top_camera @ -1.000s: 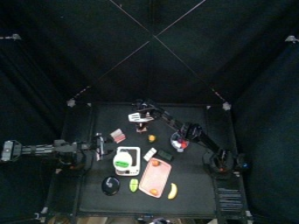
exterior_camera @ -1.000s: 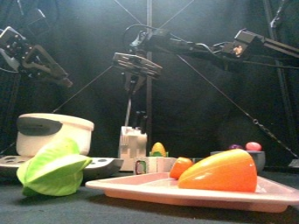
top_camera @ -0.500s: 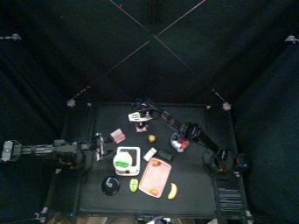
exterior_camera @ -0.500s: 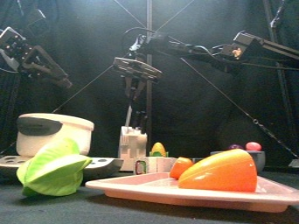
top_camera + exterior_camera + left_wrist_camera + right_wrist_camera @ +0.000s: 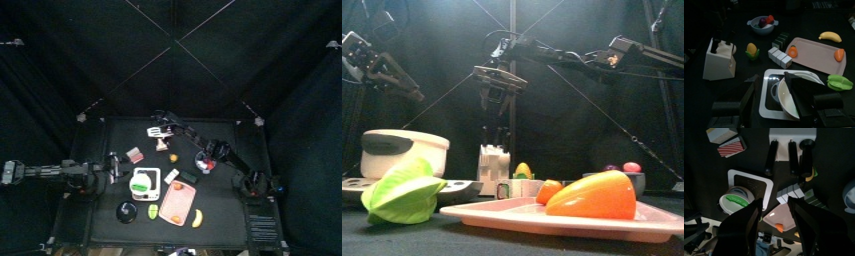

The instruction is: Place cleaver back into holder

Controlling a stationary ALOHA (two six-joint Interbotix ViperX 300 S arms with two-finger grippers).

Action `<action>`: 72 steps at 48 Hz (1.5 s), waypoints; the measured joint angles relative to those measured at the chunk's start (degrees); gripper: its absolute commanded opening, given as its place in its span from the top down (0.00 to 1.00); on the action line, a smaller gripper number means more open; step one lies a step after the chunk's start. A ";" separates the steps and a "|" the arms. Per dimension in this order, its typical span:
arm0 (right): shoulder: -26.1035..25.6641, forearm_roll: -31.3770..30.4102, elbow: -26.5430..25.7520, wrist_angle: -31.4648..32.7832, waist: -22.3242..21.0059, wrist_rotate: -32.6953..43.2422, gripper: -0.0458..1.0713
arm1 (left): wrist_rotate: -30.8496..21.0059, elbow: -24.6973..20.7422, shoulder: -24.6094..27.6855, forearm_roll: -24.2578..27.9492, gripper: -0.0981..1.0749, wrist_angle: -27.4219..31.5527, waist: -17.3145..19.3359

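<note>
The white holder (image 5: 493, 162) stands at the back of the table (image 5: 221, 215), and in the top view the holder (image 5: 160, 133) shows as a small pale block. Three black handles (image 5: 793, 155) stick up out of the holder (image 5: 791, 132). I cannot tell which handle is the cleaver's, and no blade shows. My right gripper (image 5: 497, 90) hangs just above those handles, open, with nothing between the jaws (image 5: 777, 203). My left gripper (image 5: 781, 87) rests open at the table's left side (image 5: 91, 178), over a white tray with a bowl (image 5: 784, 97).
A pink board (image 5: 181, 200) carries an orange pepper (image 5: 596, 195) and a banana (image 5: 828, 36) lies beside it. A green star fruit, a white pot (image 5: 402, 150), a red-and-white piece (image 5: 732, 148), small blocks (image 5: 781, 56), corn (image 5: 751, 49) and a fruit bowl (image 5: 763, 24) stand around.
The right gripper's jaws have spread wider while staying above the holder, shifting only slightly. The left arm has not moved.
</note>
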 measured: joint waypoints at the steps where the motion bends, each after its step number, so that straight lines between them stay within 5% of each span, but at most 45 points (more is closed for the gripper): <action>1: 0.09 -0.09 -0.09 0.00 0.09 0.09 0.23 | 0.00 0.09 0.00 0.00 0.20 0.00 0.00; 22: 0.00 -1.93 -6.33 10.02 2.99 -6.15 0.23 | -0.09 0.09 0.00 -0.88 0.20 0.00 0.00; 46: -0.26 -5.62 -19.07 12.30 7.91 -8.96 0.22 | -0.18 0.44 0.00 -1.93 0.20 -0.09 0.00; 63: -6.24 -8.61 -18.54 12.48 9.32 -9.76 0.22 | -0.18 0.62 0.00 -2.72 0.20 0.00 0.00; 72: -13.62 -11.60 -10.81 12.57 9.76 -10.72 0.22 | -0.18 0.62 0.00 -2.64 0.20 -0.09 0.00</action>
